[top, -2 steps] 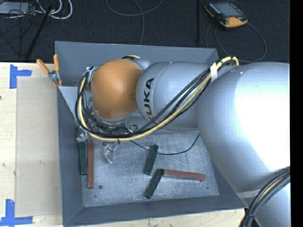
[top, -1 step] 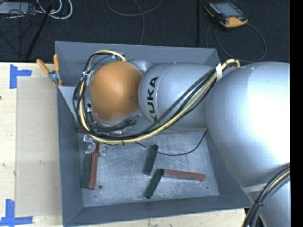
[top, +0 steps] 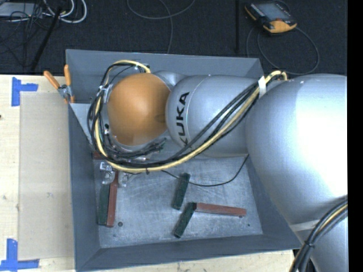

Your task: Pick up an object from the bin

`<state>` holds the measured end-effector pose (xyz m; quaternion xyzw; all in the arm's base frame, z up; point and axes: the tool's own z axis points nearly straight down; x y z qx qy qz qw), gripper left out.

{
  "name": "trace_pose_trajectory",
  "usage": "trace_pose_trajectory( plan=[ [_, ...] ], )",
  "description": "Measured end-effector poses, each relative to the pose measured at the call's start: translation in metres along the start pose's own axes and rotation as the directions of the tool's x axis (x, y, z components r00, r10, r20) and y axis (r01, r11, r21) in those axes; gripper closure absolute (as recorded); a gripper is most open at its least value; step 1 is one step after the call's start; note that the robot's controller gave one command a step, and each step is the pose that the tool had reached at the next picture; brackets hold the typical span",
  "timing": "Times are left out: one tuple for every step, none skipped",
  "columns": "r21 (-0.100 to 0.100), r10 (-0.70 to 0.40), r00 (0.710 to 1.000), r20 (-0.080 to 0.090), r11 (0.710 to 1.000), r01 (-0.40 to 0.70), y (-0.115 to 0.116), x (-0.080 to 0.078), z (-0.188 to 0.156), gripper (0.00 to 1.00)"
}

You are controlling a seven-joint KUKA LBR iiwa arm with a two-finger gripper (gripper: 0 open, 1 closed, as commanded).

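A silver KUKA arm (top: 227, 118) reaches into a grey metal bin (top: 82, 208) from the right, its thick body lying across the upper half of the bin. A rounded orange cover (top: 136, 109) caps the wrist, and yellow and black cables (top: 187, 154) loop round the cover and trail back along the arm.

Below the cover the gripper (top: 113, 173) hangs low at the left side of the bin, close to the left wall. The wrist and cables hide most of it from above, so it cannot be told whether the fingers are spread or pressed together, or whether anything sits between them.

Directly beneath the gripper two slim bars lie side by side on the bin floor, touching along their length and pointing toward the near wall: a dark green bar (top: 102, 204) on the outside, nearest the left wall, and a reddish-brown bar (top: 112, 204) on its inner side. Their upper ends run up under the gripper; whether it touches them cannot be made out.

Three more bars lie well apart from this pair, on the open floor. A second green bar (top: 181, 190) rests alone near the middle, tilted slightly. Just below it a third green bar (top: 184, 220) lies at a slant, its upper end meeting the left end of a second reddish-brown bar (top: 222, 210), which stretches away to the right toward the arm.
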<state>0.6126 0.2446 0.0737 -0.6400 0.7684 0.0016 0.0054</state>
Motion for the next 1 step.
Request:
trace_pose_trajectory(
  plan=[
    [0.004,0.027,1.000,-0.004,1.000,-0.027,-0.0105,0.0006,-0.1890,1.00]
  ],
)
